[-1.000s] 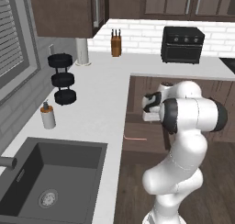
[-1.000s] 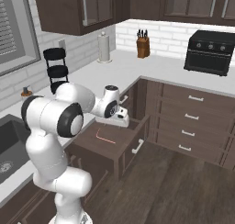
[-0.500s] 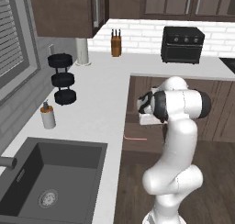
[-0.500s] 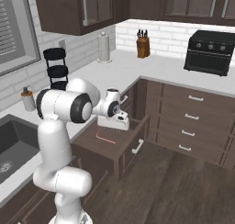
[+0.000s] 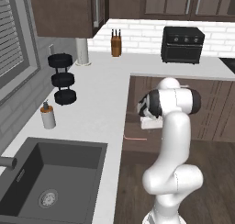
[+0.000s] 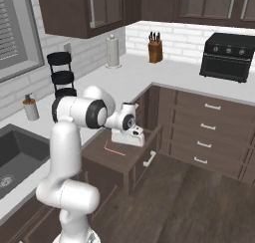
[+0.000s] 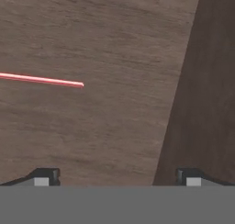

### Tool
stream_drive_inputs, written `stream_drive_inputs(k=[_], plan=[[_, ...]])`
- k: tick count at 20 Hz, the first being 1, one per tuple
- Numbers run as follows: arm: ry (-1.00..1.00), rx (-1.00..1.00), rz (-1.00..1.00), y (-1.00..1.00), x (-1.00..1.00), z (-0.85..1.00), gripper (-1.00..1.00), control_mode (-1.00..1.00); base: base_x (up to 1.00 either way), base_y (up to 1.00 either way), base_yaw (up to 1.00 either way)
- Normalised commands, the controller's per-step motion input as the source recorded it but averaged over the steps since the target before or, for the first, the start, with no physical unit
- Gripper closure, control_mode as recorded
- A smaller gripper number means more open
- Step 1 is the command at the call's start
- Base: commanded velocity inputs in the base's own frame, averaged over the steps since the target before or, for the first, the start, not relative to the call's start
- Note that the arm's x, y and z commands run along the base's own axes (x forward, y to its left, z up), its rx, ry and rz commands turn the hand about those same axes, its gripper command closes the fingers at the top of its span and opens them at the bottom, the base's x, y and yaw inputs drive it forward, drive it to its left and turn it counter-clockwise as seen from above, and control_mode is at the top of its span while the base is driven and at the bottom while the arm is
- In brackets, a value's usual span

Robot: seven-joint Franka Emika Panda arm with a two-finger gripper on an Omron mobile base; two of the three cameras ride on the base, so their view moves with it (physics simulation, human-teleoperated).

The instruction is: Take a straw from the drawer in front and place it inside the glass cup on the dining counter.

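The drawer (image 6: 130,163) stands pulled out from under the white worktop, its silver handle (image 6: 149,159) facing the room. A thin pinkish-red straw (image 6: 114,150) lies flat on the drawer's wooden floor. My gripper (image 6: 127,141) hangs low over the drawer, pointing down, just beyond the straw. From the left base camera the gripper (image 5: 150,126) sits to the right of the straw (image 5: 135,138). In the hand view the gripper (image 7: 117,177) is open with nothing between its fingertips (image 7: 46,176), and the straw (image 7: 41,80) ends up and to the left of them. The glass cup and dining counter are out of view.
The drawer's darker side wall (image 7: 202,90) runs along the right of the hand view. A bank of shut drawers (image 6: 209,132) stands to the right. On the worktop are a sink (image 5: 50,182), soap bottle (image 5: 47,116), black tiered stand (image 5: 62,78), knife block (image 5: 116,43) and black oven (image 5: 182,45).
The hand has come down toward the drawer floor and the arm's elbow has swung over it. The straw has not moved and the jaws stay wide.
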Motion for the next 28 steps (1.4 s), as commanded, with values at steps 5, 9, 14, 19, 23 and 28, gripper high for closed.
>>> stream_drive_inputs(k=[5, 9, 14, 19, 23, 28], plan=[[0.06, -0.01, -0.04, -0.33, 0.04, -0.43, -1.00, -1.00, 0.00, 0.00, 0.00], [0.08, -0.01, -0.04, -0.33, 0.06, -0.41, -1.00, -1.00, 0.00, 0.00, 0.00], [0.02, -0.08, -0.09, -0.68, -0.01, -0.21, -1.00, -1.00, 0.00, 0.00, 0.00], [0.00, -0.13, -0.13, -1.00, -0.07, 0.00, -1.00, -1.00, 0.00, 0.00, 0.00], [0.00, -0.09, -0.08, -0.88, -0.02, 0.00, -1.00, -1.00, 0.00, 0.00, 0.00], [-0.01, 0.00, 0.01, 0.26, -0.05, 0.18, -1.00, -1.00, 0.00, 0.00, 0.00]])
